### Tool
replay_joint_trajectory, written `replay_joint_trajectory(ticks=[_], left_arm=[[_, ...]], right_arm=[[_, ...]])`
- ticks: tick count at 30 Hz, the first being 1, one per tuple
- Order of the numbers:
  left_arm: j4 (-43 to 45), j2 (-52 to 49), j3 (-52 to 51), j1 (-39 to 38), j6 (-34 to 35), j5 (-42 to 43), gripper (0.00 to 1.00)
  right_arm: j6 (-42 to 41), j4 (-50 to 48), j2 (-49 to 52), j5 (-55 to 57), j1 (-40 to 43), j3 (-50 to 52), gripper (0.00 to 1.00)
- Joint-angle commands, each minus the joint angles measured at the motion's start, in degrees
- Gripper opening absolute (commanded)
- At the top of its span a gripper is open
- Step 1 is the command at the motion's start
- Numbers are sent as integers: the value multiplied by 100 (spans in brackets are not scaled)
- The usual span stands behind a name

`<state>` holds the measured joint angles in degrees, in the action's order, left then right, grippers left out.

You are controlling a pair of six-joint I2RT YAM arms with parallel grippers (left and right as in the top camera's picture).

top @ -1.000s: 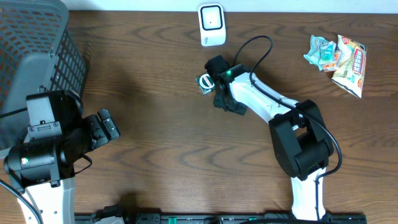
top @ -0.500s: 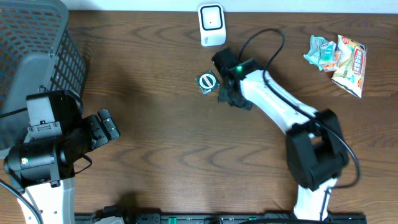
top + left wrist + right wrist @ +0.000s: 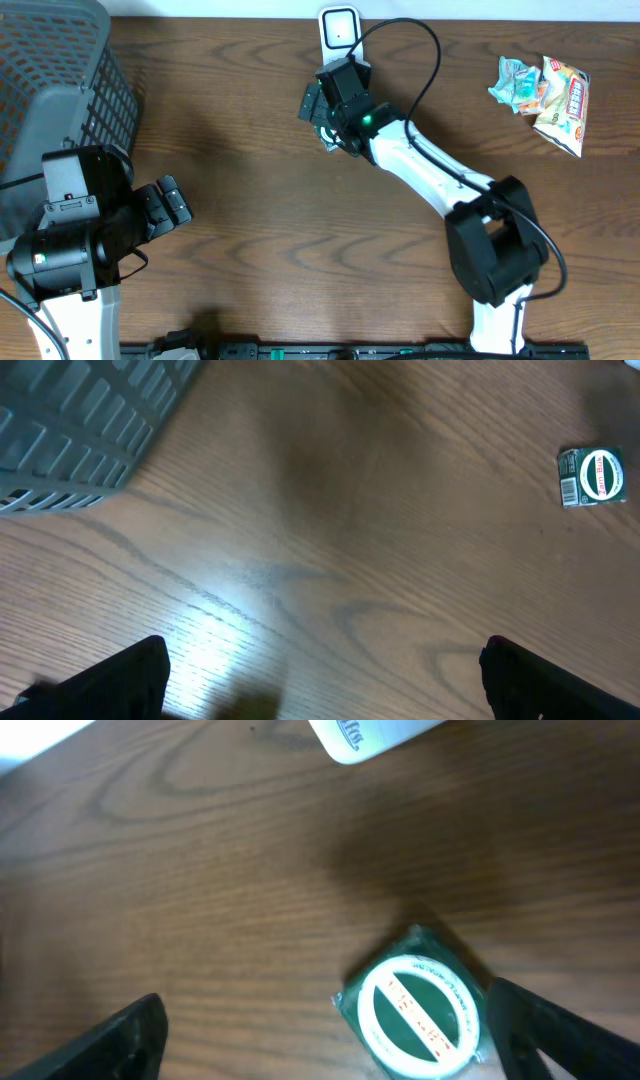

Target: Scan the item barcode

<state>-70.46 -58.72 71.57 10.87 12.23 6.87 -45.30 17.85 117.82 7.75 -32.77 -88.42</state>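
The item point(image 3: 420, 1010) is a small dark green packet with a white ring and bar on its face. It lies flat on the wooden table. My right gripper point(image 3: 335, 1038) hangs open over it, with the packet between the fingers and close to the right-hand one. From overhead the right gripper point(image 3: 322, 100) covers most of the item point(image 3: 324, 138), just in front of the white scanner point(image 3: 340, 22). The scanner's base point(image 3: 370, 735) shows at the top of the right wrist view. My left gripper point(image 3: 170, 205) stands open and empty at the left. It sees the item point(image 3: 592, 475) far off.
A grey mesh basket point(image 3: 60, 70) fills the back left corner, and its wall point(image 3: 80, 430) shows in the left wrist view. Crumpled snack packets point(image 3: 545, 90) lie at the back right. The right arm's black cable point(image 3: 420, 50) loops above the table near the scanner.
The right gripper has opened wide and swung from the right of the item to over it, nearer the scanner. The item has stayed put. The left arm has not moved.
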Motion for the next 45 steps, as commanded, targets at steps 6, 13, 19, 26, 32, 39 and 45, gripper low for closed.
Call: replay_joint_trajectory(ticks=[6,13,19,26,32,39,45], left_arm=[[-2,0,-13,31,55,-94,98],[-2,0,-13,31,52,-94,98],[-2,0,-13,31,55,-94,98],[-2,0,-13,31,55,-94,98],[-2,0,-13,31,52,-94,98],[-2,0,-13,31,55,-94,97],[-2,0,-13,31,52,-94,98]], right_arm=[[42,-1259,713,70,7,4,91],[874,-2085,848,87,-76,4,37],[872,-2087,968,136,-76,4,1],[850,-1930,1266,133,-63,4,1],[769,-1471,1355,131,-55,4,1],[767,-476,1241,-4,4,2,1],[769,826,761,-74,129,2,1]])
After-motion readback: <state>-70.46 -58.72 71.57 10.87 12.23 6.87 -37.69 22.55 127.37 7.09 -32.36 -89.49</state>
